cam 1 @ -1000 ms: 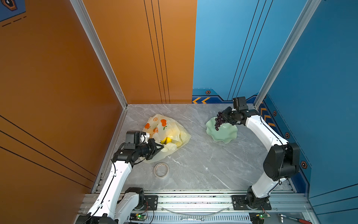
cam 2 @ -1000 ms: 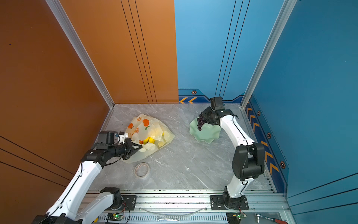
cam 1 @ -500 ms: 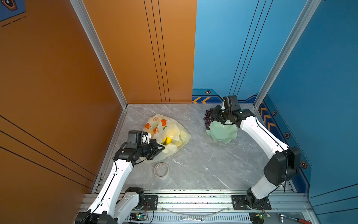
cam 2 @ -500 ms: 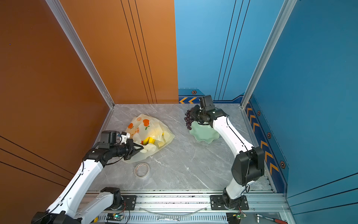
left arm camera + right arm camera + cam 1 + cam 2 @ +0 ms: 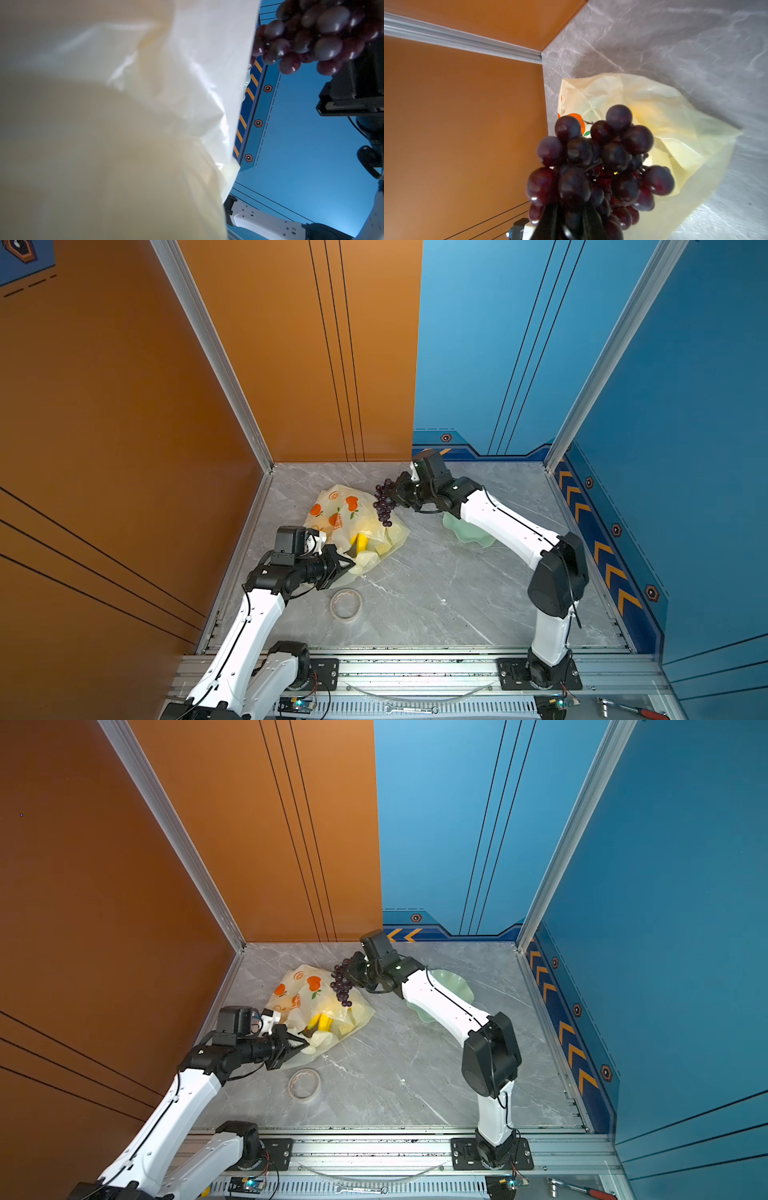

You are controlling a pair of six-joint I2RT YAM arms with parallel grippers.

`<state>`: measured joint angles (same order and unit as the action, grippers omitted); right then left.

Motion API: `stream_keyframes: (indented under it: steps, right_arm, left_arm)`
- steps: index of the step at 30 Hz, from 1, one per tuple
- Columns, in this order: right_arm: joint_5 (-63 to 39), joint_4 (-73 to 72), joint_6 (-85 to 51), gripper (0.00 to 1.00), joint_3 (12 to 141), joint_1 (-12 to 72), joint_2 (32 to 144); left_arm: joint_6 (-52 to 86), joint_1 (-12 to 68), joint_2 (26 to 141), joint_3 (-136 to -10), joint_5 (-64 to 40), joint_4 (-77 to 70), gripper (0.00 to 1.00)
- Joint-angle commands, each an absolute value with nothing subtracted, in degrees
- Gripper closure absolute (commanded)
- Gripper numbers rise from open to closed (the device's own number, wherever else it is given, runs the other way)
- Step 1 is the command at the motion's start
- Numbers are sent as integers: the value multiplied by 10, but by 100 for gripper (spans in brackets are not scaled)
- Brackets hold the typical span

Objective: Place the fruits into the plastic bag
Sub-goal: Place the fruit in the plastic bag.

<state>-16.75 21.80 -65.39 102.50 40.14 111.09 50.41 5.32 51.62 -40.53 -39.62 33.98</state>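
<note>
The cream plastic bag (image 5: 345, 514) (image 5: 305, 996), printed with orange fruits, lies at the left of the grey floor. Yellow bananas (image 5: 360, 541) (image 5: 322, 1022) show in its open mouth. My left gripper (image 5: 347, 562) (image 5: 300, 1042) is shut on the bag's near edge, and bag plastic (image 5: 124, 124) hides its jaws in the left wrist view. My right gripper (image 5: 397, 492) (image 5: 354, 973) is shut on the dark purple grapes (image 5: 384, 504) (image 5: 341, 986) (image 5: 598, 166) (image 5: 311, 37). The bunch hangs over the bag's (image 5: 675, 135) far right side.
A pale green wavy-edged dish (image 5: 469, 533) (image 5: 455, 984) sits under the right forearm. A roll of tape (image 5: 346, 604) (image 5: 304, 1084) lies on the floor near the left gripper. Orange and blue walls close in the left, back and right sides.
The right gripper has carried the grapes leftward, from over the green dish to over the bag. The left gripper keeps its hold on the bag's edge and has barely moved.
</note>
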Motion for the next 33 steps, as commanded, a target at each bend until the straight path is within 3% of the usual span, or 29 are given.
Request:
stream_keyframes:
  steps: [1,13,33]
  right_arm:
    - [-189,193,-675,84,1065,437,1133]
    - [-224,179,-695,85,1072,510,1185]
    - [-271,182,-692,84,1013,534,1219]
  left_arm:
    - [496,57,512,-401,-392,347,100]
    - [504,56,519,-417,-375,349,100]
    - [524,38,470,-432,-358,364,100]
